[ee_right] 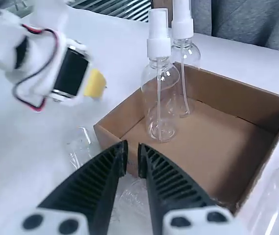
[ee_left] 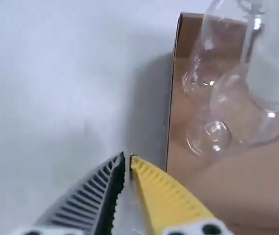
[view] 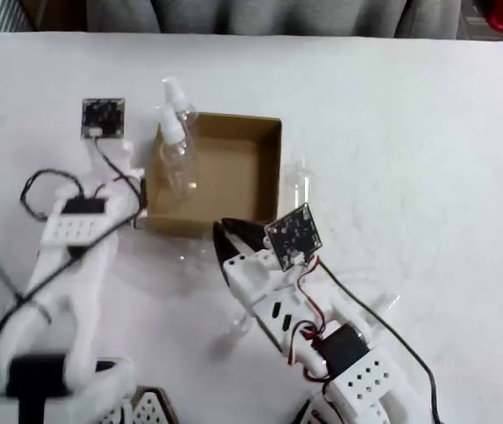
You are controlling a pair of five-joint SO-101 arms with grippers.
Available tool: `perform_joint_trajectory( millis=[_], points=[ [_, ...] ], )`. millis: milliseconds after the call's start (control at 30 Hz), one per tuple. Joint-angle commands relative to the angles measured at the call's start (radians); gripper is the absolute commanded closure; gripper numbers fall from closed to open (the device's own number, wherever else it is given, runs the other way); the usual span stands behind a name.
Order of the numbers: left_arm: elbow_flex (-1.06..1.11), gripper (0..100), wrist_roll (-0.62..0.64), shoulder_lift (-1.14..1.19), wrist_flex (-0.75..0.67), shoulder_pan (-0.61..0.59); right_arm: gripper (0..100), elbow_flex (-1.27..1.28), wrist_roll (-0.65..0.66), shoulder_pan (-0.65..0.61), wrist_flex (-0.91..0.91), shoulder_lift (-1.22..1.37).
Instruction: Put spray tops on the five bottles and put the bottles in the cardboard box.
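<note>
The cardboard box [view: 264, 190] sits mid-table. Two clear bottles with white spray tops [view: 177, 141] stand upright in its far left corner, also seen as bottles [ee_right: 160, 93] from the right wrist and as glass bottle bases [ee_left: 217, 112] from the left wrist. My left gripper [ee_left: 128, 159] is shut and empty, just outside the box's left wall [ee_left: 172, 98]. My right gripper [ee_right: 132, 149] is slightly open with nothing in it, hovering by the box's near wall [ee_right: 111, 128]. One topless bottle [view: 300, 184] stands right of the box. Another clear bottle [ee_right: 82, 146] lies before the box.
A loose spray top [view: 384, 306] lies on the white table to the right of my right arm. A small clear piece [view: 238, 325] lies near that arm's left side. The left arm's body [ee_right: 56, 63] is close to the box's left corner.
</note>
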Motion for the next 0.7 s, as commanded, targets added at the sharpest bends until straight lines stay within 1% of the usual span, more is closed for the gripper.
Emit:
perform_joint_trajectory(
  millis=[0, 100, 300, 333, 500, 567, 667],
  points=[
    [-0.187, 98, 0.014, 0.205, -0.041, -0.016, 97.9, -0.037, 0.002, 0.007, 0.005, -0.005],
    [-0.273, 98, 0.011, 0.317, -0.005, -0.041, 97.9, -0.037, 0.003, 0.007, 0.005, -0.008],
    [-0.439, 98, 0.002, 0.45, 0.192, -0.088, 97.9, -0.037, 0.003, 0.007, 0.005, -0.008],
    [-0.451, 98, -0.026, 0.463, 0.221, -0.093, 97.9, -0.037, 0.003, 0.007, 0.005, -0.008],
    [-0.454, 98, -0.253, 0.464, 0.365, -0.097, 97.9, -0.037, 0.003, 0.007, 0.005, -0.008],
    [-0.454, 98, -0.304, 0.453, 0.42, -0.093, 97.9, -0.037, 0.003, 0.007, 0.005, -0.008],
    [-0.454, 98, -0.325, 0.44, 0.499, -0.091, 97.9, -0.037, 0.003, 0.007, 0.005, -0.008]
  ],
)
